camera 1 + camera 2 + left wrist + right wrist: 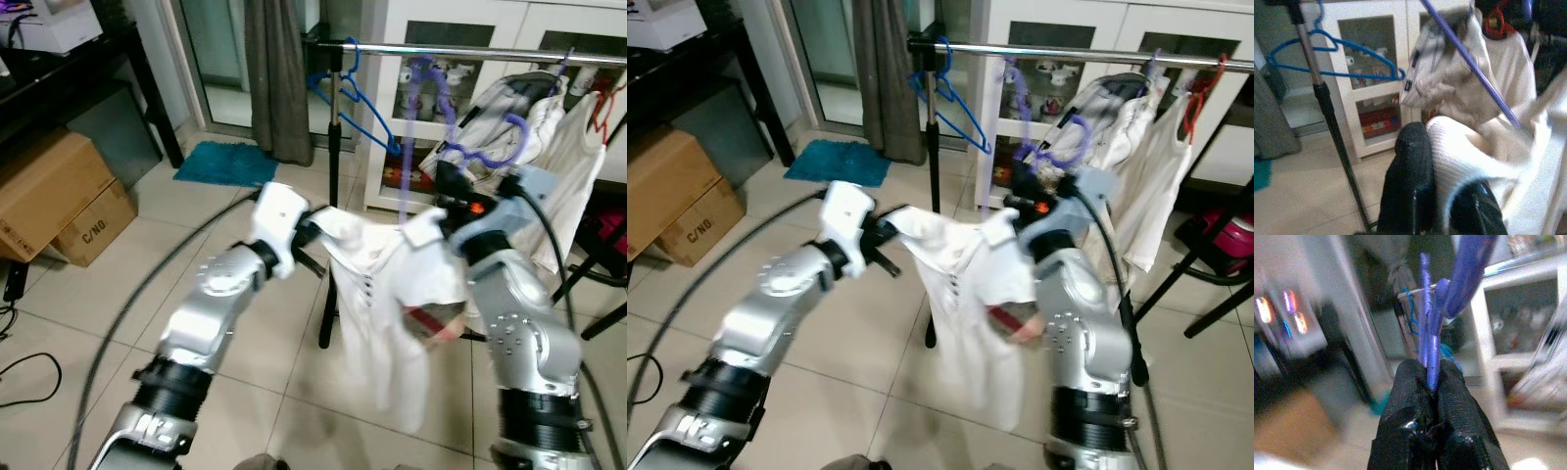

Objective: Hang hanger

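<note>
Cardboard box [93, 225] marked "C/NO."

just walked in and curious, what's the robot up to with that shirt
The robot holds a white shirt and a purple hanger before a clothes rail. Its right gripper is shut on the hanger; its left gripper pinches the shirt's shoulder. The hook is below the rail, not yet hung. A blue hanger and other garments already hang there.
</note>
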You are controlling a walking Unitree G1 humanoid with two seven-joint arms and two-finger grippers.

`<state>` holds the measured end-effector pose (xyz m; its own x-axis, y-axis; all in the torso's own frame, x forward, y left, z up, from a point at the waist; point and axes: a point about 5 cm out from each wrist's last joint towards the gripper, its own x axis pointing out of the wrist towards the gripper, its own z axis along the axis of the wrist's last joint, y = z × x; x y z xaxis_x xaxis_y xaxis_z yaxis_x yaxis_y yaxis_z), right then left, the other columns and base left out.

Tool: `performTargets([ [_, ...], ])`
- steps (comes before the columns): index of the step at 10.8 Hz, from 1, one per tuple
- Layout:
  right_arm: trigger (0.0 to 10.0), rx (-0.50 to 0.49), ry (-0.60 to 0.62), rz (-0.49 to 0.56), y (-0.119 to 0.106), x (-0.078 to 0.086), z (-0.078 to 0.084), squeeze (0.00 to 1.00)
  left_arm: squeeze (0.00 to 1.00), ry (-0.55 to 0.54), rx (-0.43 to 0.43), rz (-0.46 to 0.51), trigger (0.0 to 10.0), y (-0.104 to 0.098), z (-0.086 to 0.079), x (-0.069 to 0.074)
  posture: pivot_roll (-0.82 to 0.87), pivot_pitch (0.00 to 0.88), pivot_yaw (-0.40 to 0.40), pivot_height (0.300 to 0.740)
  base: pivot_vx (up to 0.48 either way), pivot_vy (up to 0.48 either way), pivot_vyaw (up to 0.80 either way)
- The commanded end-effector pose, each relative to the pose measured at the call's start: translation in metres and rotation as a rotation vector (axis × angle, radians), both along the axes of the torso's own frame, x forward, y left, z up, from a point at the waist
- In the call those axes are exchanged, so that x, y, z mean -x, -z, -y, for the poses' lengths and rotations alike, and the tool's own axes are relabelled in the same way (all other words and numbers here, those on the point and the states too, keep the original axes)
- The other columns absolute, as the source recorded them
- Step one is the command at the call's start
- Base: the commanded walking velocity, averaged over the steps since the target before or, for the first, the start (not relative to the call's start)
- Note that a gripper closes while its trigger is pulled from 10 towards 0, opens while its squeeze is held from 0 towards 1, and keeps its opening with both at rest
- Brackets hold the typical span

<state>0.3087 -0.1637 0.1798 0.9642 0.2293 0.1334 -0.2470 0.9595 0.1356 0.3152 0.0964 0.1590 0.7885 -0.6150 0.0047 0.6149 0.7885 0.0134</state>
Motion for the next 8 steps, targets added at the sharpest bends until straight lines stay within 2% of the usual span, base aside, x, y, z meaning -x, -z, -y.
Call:
performTargets([
  [1,0.0,0.103,-0.06,0.047,-0.004,0.0,-0.014,0.0,0.0,-0.027,0.05,0.03,0.0,-0.014,-0.005,-0.001,-0.11,0.0,0.085,0.74,0.0,0.0,0.0],
  [2,0.0,0.16,-0.067,0.043,0.001,0.0,-0.014,0.0,0.0,-0.063,0.224,0.067,0.0,-0.038,-0.015,0.003,-0.11,0.0,0.083,0.74,0.0,0.0,0.0],
  [3,0.0,0.17,-0.03,0.045,0.008,-0.001,-0.01,0.0,0.0,-0.074,0.407,0.132,0.0,-0.071,-0.032,0.012,-0.1,0.0,0.079,0.74,0.0,0.0,0.0],
  [4,0.0,0.173,-0.041,0.07,0.009,0.0,-0.011,0.0,0.0,-0.058,0.471,0.145,0.0,-0.083,-0.038,0.015,-0.1,0.0,0.077,0.74,0.0,0.0,0.0],
  [5,0.0,0.136,-0.098,0.135,0.002,0.001,-0.019,0.0,0.0,-0.033,0.47,0.13,0.0,-0.089,-0.044,0.018,-0.1,0.0,0.077,0.74,0.0,0.0,0.0],
  [6,0.0,-0.063,-0.07,0.163,-0.01,-0.002,-0.018,0.0,0.0,-0.068,0.321,0.047,0.0,-0.068,-0.044,0.016,-0.09,0.0,0.077,0.74,0.0,0.0,0.0],
  [7,0.0,-0.303,-0.017,0.198,-0.023,-0.006,-0.011,0.0,0.0,-0.109,0.168,-0.076,0.0,-0.036,-0.043,0.017,-0.09,0.0,0.08,0.74,0.0,0.0,0.0],
  [8,0.0,-0.468,0.022,0.22,-0.03,-0.008,-0.002,0.0,0.0,-0.094,0.128,-0.137,0.0,-0.017,-0.036,0.02,-0.09,0.0,0.085,0.74,0.0,0.0,0.0],
])
